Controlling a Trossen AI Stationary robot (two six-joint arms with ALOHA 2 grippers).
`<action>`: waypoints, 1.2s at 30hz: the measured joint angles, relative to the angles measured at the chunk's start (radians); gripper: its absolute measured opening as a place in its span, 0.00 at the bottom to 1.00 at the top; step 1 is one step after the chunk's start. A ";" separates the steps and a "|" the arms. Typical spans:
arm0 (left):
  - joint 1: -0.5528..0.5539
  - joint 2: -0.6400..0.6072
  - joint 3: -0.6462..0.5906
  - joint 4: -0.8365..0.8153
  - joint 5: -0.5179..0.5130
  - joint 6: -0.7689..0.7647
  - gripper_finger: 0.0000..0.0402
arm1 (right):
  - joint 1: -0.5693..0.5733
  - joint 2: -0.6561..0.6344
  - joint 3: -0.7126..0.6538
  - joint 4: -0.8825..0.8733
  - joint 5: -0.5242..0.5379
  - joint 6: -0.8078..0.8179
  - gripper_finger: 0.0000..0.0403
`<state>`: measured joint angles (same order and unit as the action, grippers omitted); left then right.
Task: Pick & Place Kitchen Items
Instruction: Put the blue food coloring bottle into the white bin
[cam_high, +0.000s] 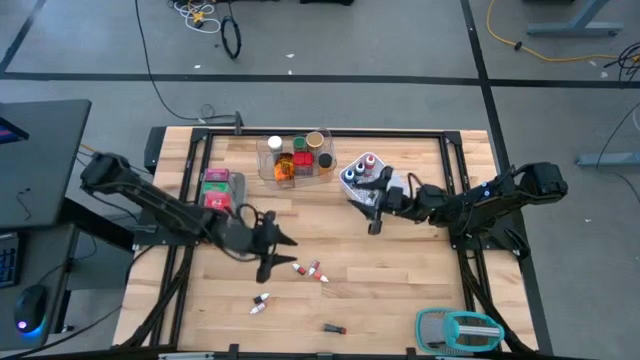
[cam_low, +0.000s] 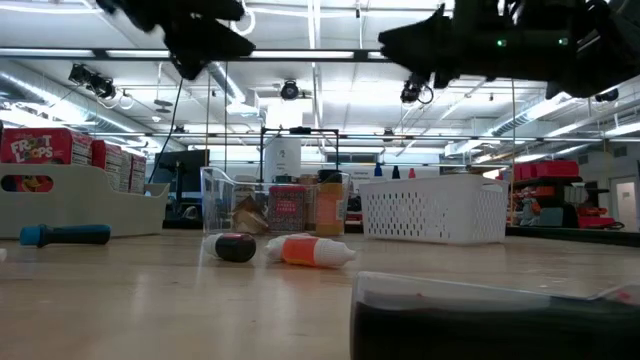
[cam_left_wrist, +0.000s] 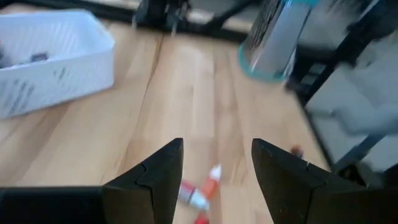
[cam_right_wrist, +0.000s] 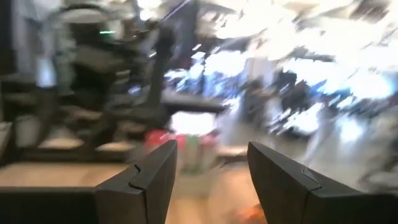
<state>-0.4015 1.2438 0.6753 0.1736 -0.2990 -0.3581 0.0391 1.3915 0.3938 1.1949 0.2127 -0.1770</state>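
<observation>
Three small vials (cam_high: 307, 270) with orange and red ends lie on the wood near the table's middle; in the left wrist view the vials (cam_left_wrist: 200, 191) show just beyond my open fingers. My left gripper (cam_high: 280, 254) (cam_left_wrist: 217, 148) hovers open right beside them, on their left. Two more vials (cam_high: 260, 303) (cam_high: 335, 328) lie nearer the near edge. Jars stand in the clear tray (cam_high: 295, 160). My right gripper (cam_high: 376, 205) (cam_right_wrist: 211, 149) is open above the near rim of the white mesh basket (cam_high: 362, 178), which holds small bottles.
A grey bin (cam_high: 220, 190) with red, pink and green boxes sits left of the clear tray. A teal-and-grey gadget (cam_high: 455, 328) lies at the near right corner. In the low view a blue-handled thing (cam_low: 65, 235) lies left of the vials. Bare wood spans the table's middle.
</observation>
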 joint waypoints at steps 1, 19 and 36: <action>-0.026 0.002 0.045 -0.098 -0.036 -0.011 0.50 | 0.000 0.000 0.000 0.038 0.032 -0.048 0.52; -0.121 0.315 0.301 -1.086 -0.103 -0.825 0.50 | 0.000 0.001 0.001 0.163 0.190 -0.199 0.52; -0.113 0.412 0.294 -1.199 0.030 -1.097 0.50 | 0.000 0.000 0.000 0.166 0.190 -0.199 0.52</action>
<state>-0.5145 1.6558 0.9697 -1.0259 -0.2691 -1.4547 0.0387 1.3918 0.3943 1.3605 0.4030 -0.3759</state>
